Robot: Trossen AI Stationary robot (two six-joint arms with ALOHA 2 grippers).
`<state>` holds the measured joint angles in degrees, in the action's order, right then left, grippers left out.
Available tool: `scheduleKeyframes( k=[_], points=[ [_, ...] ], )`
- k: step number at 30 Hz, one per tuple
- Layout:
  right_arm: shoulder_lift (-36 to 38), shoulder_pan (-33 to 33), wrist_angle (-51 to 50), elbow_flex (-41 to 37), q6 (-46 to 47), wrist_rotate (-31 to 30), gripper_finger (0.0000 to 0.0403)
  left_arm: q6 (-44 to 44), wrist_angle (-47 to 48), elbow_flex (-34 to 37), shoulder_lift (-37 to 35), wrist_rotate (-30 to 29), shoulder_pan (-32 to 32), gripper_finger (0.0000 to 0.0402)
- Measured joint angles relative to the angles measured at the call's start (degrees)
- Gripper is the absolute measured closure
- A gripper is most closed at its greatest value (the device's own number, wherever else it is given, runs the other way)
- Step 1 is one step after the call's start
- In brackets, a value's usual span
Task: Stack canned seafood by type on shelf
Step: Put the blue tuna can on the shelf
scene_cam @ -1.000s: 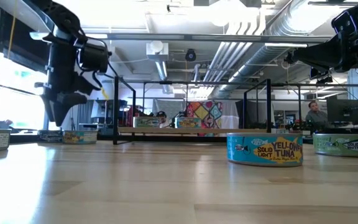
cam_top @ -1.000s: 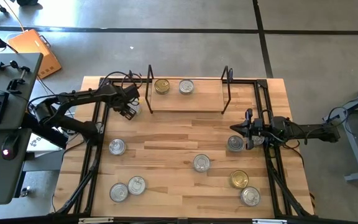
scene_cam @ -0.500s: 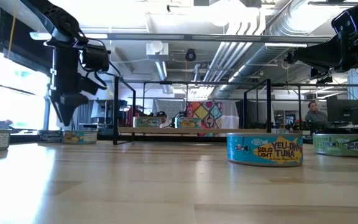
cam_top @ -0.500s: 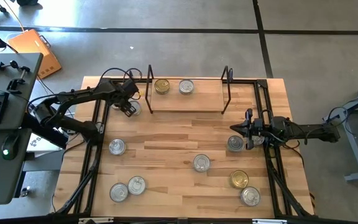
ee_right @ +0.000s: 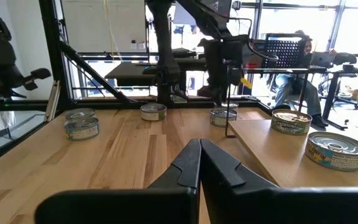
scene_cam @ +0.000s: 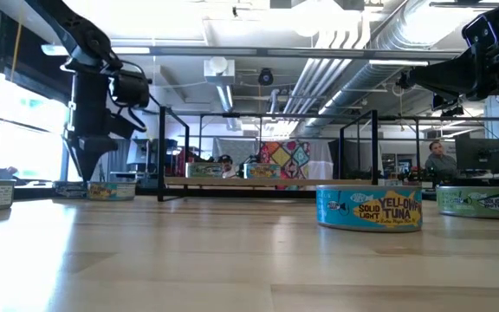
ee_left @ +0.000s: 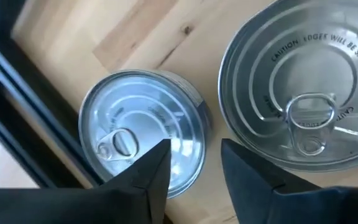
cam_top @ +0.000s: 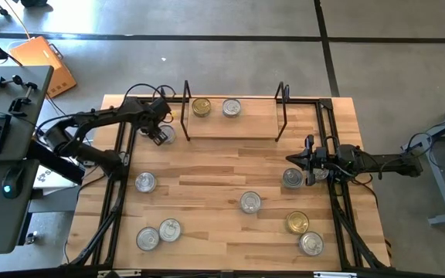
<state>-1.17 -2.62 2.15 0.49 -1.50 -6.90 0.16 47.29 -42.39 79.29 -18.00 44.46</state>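
We see L gripper (cam_top: pixel 159 136) hanging over two cans just outside shelf's (cam_top: pixel 253 123) left upright, fingers partly spread, nothing pinched. One silver can (ee_left: pixel 143 148) under its fingertips, another (ee_left: pixel 303 87) just beside. R gripper (cam_top: pixel 293 160) pressed together, empty, can (cam_top: pixel 292 178) just beside. Two cans on shelf.

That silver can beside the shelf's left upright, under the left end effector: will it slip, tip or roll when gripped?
The silver can sits flat on its base and looks squat, so tipping or rolling seems unlikely. Its smooth metal side may be slippery, so the left end effector probably needs a square grip. It looks rigid and should not deform.
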Motion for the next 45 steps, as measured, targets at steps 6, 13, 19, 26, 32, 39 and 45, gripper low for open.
scheduleKeyframes(
  k=[6, 13, 19, 26, 32, 39, 45],
  points=[
    [0.00, 0.00, -0.02, 0.00, 0.00, 0.02, 0.0403, 0.21, -0.77, -0.28, 4.73, -0.13, 0.93, 0.0320],
    [0.00, 0.00, -0.01, 0.00, 0.00, 0.00, 0.0403, 0.06, -0.15, -0.39, 7.33, -2.44, 0.75, 0.0389],
    [0.00, 0.00, -0.02, 0.00, 0.00, 0.00, 0.0403, -0.53, 0.42, -0.13, 5.49, -1.98, -1.21, 0.0399],
    [0.00, 0.00, 0.00, -0.02, 0.00, 0.02, 0.0403, -6.04, 7.86, -2.05, 2.03, 0.99, -5.77, 0.0401],
    [0.00, -0.02, 0.00, -0.01, 0.00, 0.02, 0.0403, -10.53, 11.21, -3.27, -0.31, 0.79, -9.29, 0.0401],
    [0.00, 0.00, 0.00, 0.00, 0.00, 0.00, 0.0403, -14.82, 14.88, -3.41, -0.73, 5.93, -14.70, 0.0401],
    [0.00, -0.01, 0.00, -0.01, 0.00, 0.02, 0.0403, -17.32, 14.67, -3.48, -0.77, 12.31, -22.47, 0.0401]
  ],
)
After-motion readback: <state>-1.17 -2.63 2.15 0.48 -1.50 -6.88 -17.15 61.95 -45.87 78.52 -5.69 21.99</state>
